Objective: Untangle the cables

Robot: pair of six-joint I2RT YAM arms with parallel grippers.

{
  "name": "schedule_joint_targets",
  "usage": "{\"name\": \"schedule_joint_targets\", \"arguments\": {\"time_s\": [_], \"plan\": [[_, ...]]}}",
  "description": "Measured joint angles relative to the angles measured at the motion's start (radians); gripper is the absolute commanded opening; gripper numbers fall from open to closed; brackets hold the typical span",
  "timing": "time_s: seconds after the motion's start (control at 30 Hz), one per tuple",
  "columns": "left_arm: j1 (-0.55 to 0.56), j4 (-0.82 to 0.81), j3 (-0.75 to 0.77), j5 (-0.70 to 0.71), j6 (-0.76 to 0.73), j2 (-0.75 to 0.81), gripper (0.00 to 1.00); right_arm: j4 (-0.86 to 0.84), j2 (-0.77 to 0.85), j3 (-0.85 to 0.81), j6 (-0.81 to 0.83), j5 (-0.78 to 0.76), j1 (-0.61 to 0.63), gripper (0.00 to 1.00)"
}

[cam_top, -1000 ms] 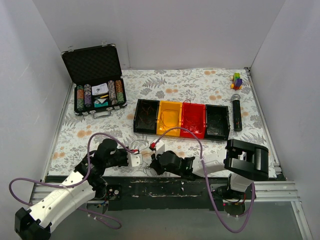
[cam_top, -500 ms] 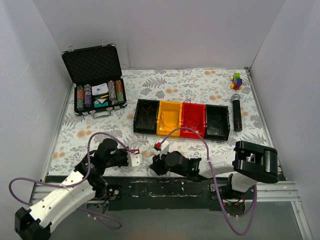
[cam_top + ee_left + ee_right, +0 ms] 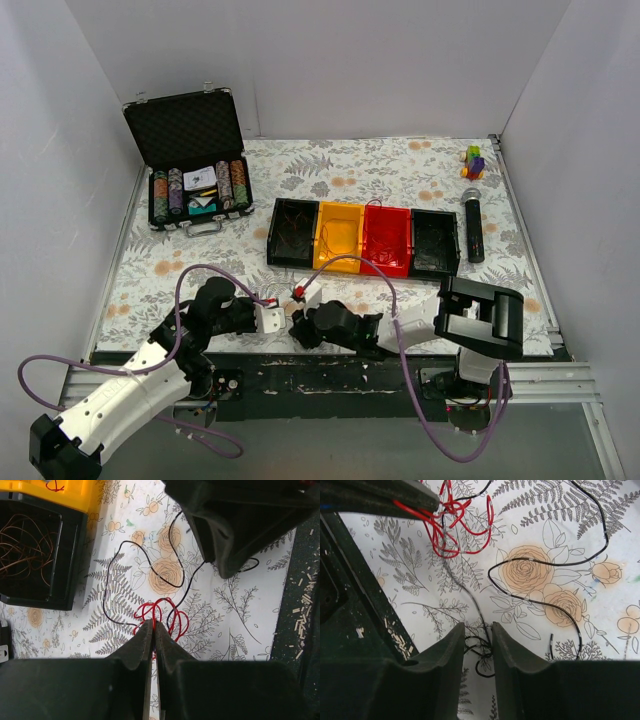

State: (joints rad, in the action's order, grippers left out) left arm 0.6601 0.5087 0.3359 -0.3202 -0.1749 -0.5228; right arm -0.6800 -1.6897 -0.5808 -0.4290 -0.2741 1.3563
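Jaws of left gripper (image 3: pixel 153 626) are closed and pinch a red cable (image 3: pixel 161 611) at their tips. Jaws of right gripper (image 3: pixel 478 630) stand partly open; a black cable (image 3: pixel 470 597) runs lengthwise between them, not pinched. The black cable lies loose on the bench (image 3: pixel 240 625) between the two grippers.

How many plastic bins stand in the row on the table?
4, side by side: left black bin, yellow bin, red bin, right black bin. None seems hidden.
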Motion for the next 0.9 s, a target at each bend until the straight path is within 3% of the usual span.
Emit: {"name": "schedule_joint_targets", "arguments": {"time_s": [0.1,0.27,0.47,0.67,0.77,0.9], "plan": [[0.000,0.002,0.000,-0.001,-0.002,-0.002,0.00,0.021,-0.015,-0.027,0.013,-0.012,0.000,0.02],[0.000,0.010,0.000,-0.001,-0.007,-0.002,0.00,0.097,0.097,0.000,0.019,-0.078,-0.010,0.01],[0.000,0.011,0.000,-0.002,-0.018,0.005,0.00,0.218,0.548,0.125,0.026,-0.240,-0.092,0.01],[0.000,0.010,-0.001,-0.005,-0.034,0.005,0.00,0.350,0.959,0.118,0.116,-0.361,-0.235,0.01],[0.000,0.010,-0.001,-0.006,-0.039,0.004,0.00,0.407,1.051,0.042,0.191,-0.399,-0.328,0.01],[0.000,0.010,-0.001,-0.006,-0.046,0.001,0.00,0.454,1.060,-0.092,0.290,-0.424,-0.412,0.01]]}}
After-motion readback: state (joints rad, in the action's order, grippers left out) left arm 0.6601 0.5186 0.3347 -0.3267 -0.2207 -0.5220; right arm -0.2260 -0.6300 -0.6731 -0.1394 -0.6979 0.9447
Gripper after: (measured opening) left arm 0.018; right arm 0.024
